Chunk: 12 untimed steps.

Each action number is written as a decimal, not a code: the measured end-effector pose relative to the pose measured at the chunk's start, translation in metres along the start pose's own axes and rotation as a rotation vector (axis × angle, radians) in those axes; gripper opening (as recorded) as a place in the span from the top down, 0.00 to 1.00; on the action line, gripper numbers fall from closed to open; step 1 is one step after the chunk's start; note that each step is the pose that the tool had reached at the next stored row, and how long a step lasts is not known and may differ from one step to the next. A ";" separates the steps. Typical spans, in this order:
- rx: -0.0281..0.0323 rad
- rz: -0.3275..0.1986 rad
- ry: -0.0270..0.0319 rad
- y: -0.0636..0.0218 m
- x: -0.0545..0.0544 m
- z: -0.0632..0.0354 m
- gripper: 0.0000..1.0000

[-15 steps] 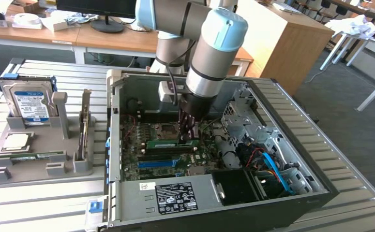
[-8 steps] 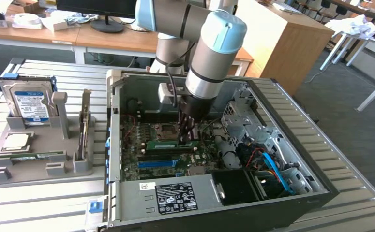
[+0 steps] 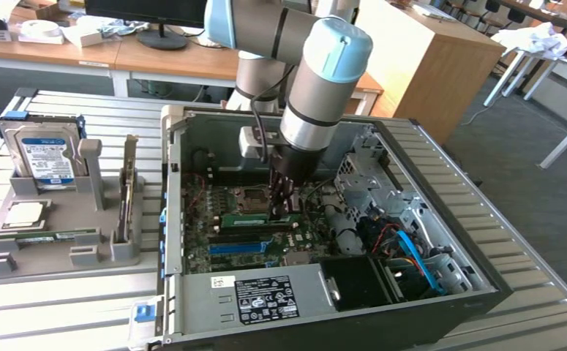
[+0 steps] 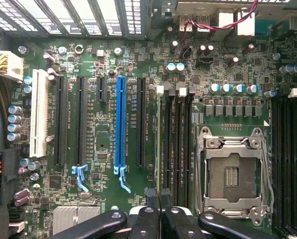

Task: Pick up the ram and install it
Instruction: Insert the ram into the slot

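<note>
The ram is a thin green stick lying along a memory slot on the motherboard inside the open computer case. In the wrist view I see the ram edge-on, a narrow green line between black slots. My gripper reaches straight down into the case over the stick's end nearest the exterior view's right. The black fingertips sit together in line with that green edge, so the gripper looks shut on the ram's end. Whether the stick is fully seated is not visible.
The empty processor socket lies beside the memory slots. Left of the case, in the exterior view, a grey holder tray carries a blue-labelled hard drive, a square processor chip and an upright card. The power supply is at the front.
</note>
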<state>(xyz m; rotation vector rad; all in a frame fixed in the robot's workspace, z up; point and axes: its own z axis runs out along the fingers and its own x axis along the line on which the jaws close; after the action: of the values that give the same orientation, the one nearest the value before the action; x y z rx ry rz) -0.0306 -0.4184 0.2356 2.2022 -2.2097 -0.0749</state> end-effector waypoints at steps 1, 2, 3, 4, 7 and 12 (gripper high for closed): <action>0.0000 0.000 -0.0001 0.0000 0.000 0.0001 0.88; 0.0002 0.000 -0.0004 -0.0001 0.000 0.0003 0.88; 0.0002 0.000 -0.0004 -0.0001 -0.001 0.0005 0.88; 0.0001 0.000 -0.0002 0.0000 -0.001 0.0005 0.88; 0.0001 0.000 -0.0001 -0.0001 -0.001 0.0006 0.88; 0.0002 0.000 -0.0001 0.0000 -0.001 0.0006 0.88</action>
<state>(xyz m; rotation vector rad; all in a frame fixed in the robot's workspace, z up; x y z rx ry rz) -0.0307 -0.4171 0.2350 2.2024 -2.2098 -0.0749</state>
